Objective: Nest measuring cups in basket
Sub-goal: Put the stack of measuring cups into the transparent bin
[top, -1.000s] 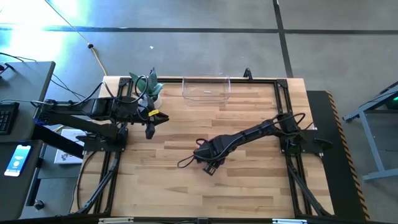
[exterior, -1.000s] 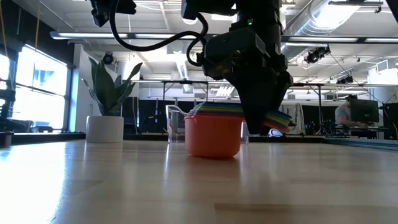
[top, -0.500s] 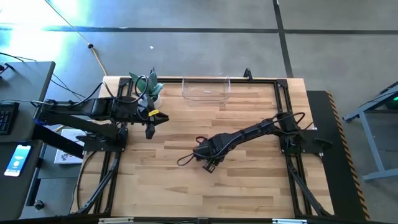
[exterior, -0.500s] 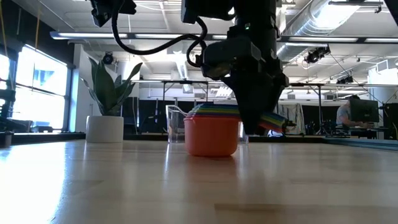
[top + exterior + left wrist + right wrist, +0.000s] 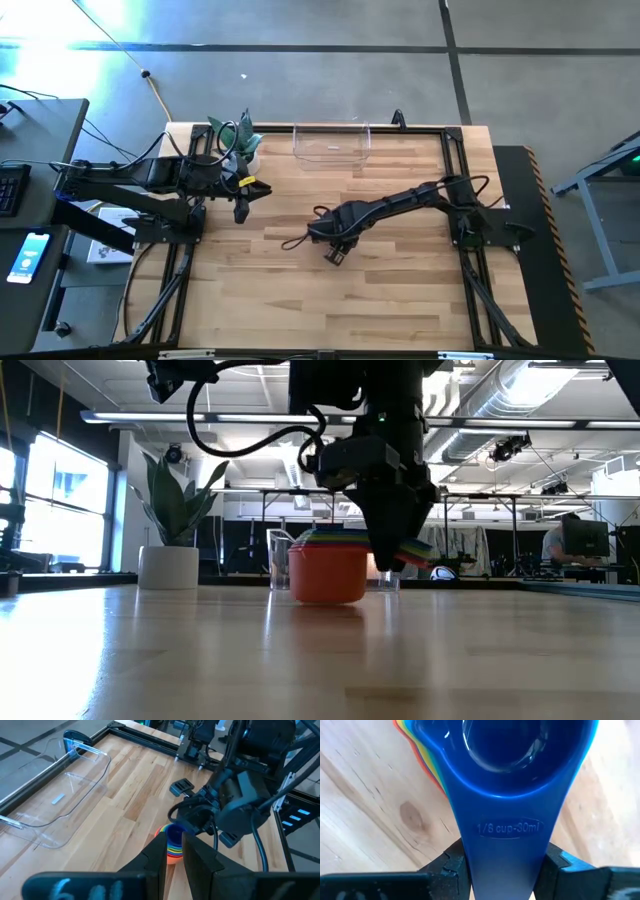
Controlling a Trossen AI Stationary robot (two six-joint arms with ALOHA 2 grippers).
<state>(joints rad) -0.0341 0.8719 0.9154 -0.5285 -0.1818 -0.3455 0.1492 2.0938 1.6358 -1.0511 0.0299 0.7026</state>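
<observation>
The measuring cups (image 5: 328, 572) are nested in one stack: orange outermost, a blue one (image 5: 520, 750) innermost, other coloured rims between. The stack also shows in the left wrist view (image 5: 172, 849). In the high view my right gripper (image 5: 335, 250) hides the stack, mid-table. That gripper (image 5: 395, 560) is shut on the handles. The clear basket (image 5: 331, 143) stands at the table's far edge. My left gripper (image 5: 241, 212) waits near the left edge, its fingers a narrow gap apart (image 5: 174, 840). My right gripper pinches the stacked handles (image 5: 505, 835) between its two fingers (image 5: 452, 866), one on each long side, the blue "1/8 cup" handle on top. The fingers come from above, pointing down (image 5: 395, 545). The stack stays upright, handles level; its base touches the table.
A white plant pot (image 5: 245, 150) with green leaves stands at the far left, beside my left arm. Bare wood lies between the stack and the basket (image 5: 55, 800). Black frame rails run along the table's edges. A person sits at a screen in the room beyond (image 5: 552, 545).
My right gripper has moved toward the table's far edge and a little to the left, staying shut. The cup stack has gone with it, upright, and now sits nearer the basket.
</observation>
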